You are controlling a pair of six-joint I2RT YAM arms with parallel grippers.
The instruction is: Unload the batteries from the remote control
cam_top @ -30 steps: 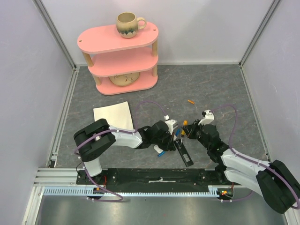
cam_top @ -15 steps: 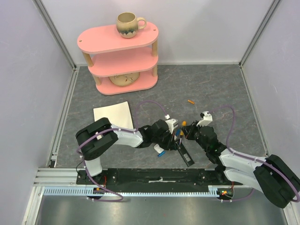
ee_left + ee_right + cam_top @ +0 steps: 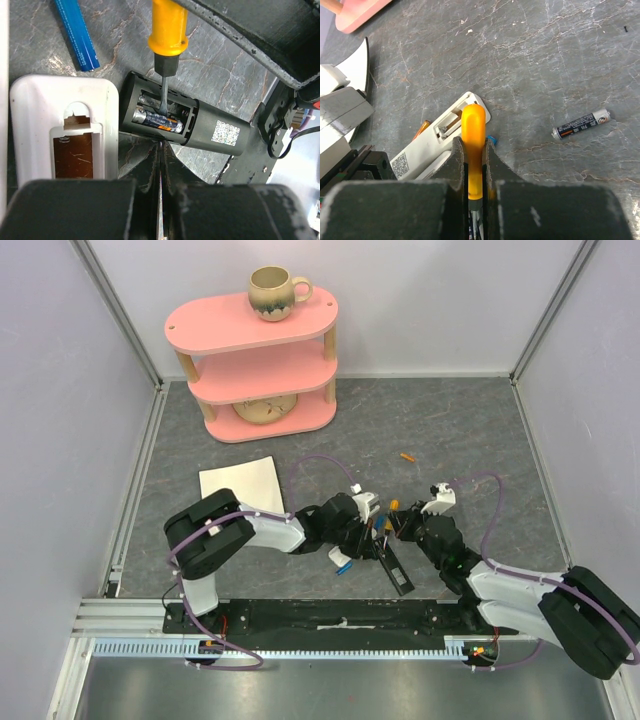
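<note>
The black remote (image 3: 200, 131) lies with its battery bay open; one dark blue battery (image 3: 157, 119) with an orange band sits inside. My right gripper (image 3: 474, 145) is shut on the orange-handled screwdriver (image 3: 472, 125), whose shaft (image 3: 164, 92) reaches into the bay beside that battery. My left gripper (image 3: 161, 150) is shut, its tips against the near edge of the black remote. A loose battery (image 3: 581, 125) lies on the table to the right in the right wrist view. From above, both grippers (image 3: 368, 530) (image 3: 400, 527) meet over the black remote (image 3: 397, 568).
A white remote (image 3: 62, 100) with an empty open bay lies beside the black one; it also shows in the right wrist view (image 3: 427, 145). A long blue stick (image 3: 77, 32) lies past it. A white sheet (image 3: 240, 485) and pink shelf (image 3: 255, 350) stand farther back.
My right arm has shifted slightly down and toward the black remote with the screwdriver. The left arm has hardly moved.
</note>
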